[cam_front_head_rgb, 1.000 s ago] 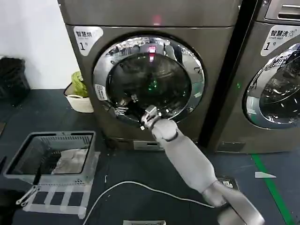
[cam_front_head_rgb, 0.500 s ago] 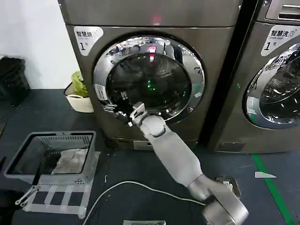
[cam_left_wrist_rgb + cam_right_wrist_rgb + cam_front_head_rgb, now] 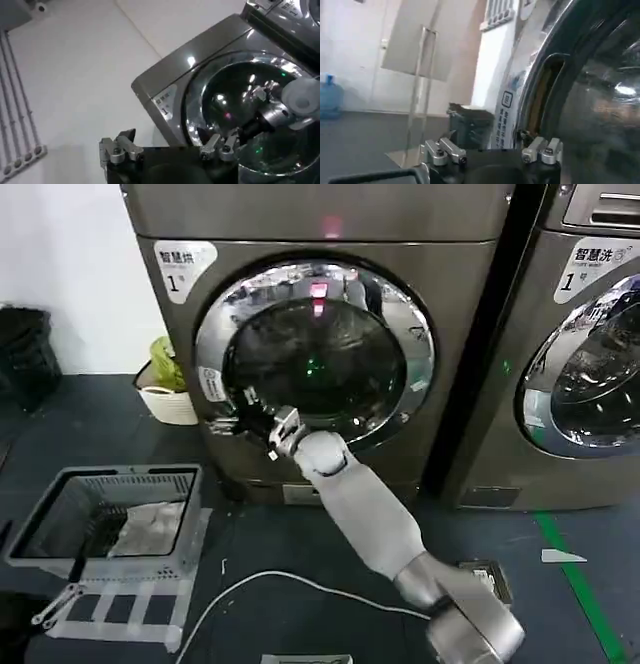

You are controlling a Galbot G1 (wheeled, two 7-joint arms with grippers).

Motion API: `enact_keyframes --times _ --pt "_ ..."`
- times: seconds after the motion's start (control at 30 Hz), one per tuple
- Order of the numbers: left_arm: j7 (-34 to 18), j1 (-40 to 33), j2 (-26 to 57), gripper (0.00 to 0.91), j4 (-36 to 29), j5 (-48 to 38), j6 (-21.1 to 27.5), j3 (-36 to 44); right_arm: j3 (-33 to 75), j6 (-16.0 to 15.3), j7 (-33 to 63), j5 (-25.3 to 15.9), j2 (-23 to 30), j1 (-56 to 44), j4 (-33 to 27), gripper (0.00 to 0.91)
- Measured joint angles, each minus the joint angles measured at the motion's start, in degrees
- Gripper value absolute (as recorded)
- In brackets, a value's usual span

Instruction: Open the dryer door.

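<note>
The right gripper (image 3: 252,416) reaches up to the lower-left rim of the round chrome-ringed glass dryer door (image 3: 315,354), its dark fingers pressed against the chrome ring close to the small white label on that side; whether those fingers are spread or closed on the rim cannot be told. In the right wrist view the right gripper (image 3: 490,150) sits just beside the door (image 3: 600,95), and a narrow dark grip recess shows in the door's ring. Behind the gripper, the smooth grey right arm (image 3: 370,509) slopes down and away from the door toward the floor in front of the machine. The door is set in the front of the bronze-grey metal dryer (image 3: 320,224), which carries a white "1" sticker at its upper left and a red light glowing above the door. The left gripper (image 3: 167,150) hangs well apart from the door with its two fingers spread apart and nothing between them, looking toward the dryer (image 3: 200,85) from its left side. On the dark floor left of the dryer lies a grey plastic basket (image 3: 60,514) with pale cloth inside, and a second matching machine (image 3: 580,354) stands to the dryer's right.
</note>
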Motion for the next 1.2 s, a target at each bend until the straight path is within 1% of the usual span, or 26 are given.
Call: enact_keyframes --times 0.13,0.2,0.3,0.4,0.5,0.6,0.77,0.97,1.2 --pt "0.0 -0.14 0.08 0.907 0.1 0.0 0.01 0.0 -0.61 0.27 -2.22 2.16 -0.04 0.01 0.67 0.907" --pt "-0.09 -0.4 0.24 0.907 0.36 0.0 0.08 -0.08 -1.48 0.28 -3.79 3.04 -1.16 -0.32 1.87 0.907" --pt "-0.53 -1.2 0.94 0.907 1.2 0.08 0.41 -0.33 -2.81 2.62 -6.17 5.59 -3.69 -0.53 3.43 0.907" --pt "-1.28 -2.19 1.98 0.907 2.39 0.5 1.32 -1.21 -4.12 4.54 -9.07 7.23 -6.16 -0.71 5.03 0.907" --pt "-1.41 -3.1 3.32 0.907 3.68 0.59 2.51 -2.34 -4.28 5.43 -12.9 9.41 -8.62 -0.78 6.49 0.907" --pt "-1.53 -4.13 4.79 0.907 4.39 0.49 3.87 -3.34 -4.58 5.11 -17.36 12.5 -11.1 -0.77 8.15 0.907" --pt "-2.32 -5.54 6.94 0.907 4.57 1.89 5.99 -3.7 -4.6 3.11 -25.9 17.76 -15.28 -1.71 11.76 0.907" --pt "-2.38 -5.73 8.73 0.907 4.55 2.41 6.71 -3.75 -4.36 3.16 -32.32 19.57 -19.7 -3.4 16.03 0.907" --pt "-2.38 -5.94 10.31 0.907 3.99 4.12 7.16 -3.71 -1.98 3.15 -41.43 20.28 -24.81 -6.11 19.87 0.907"
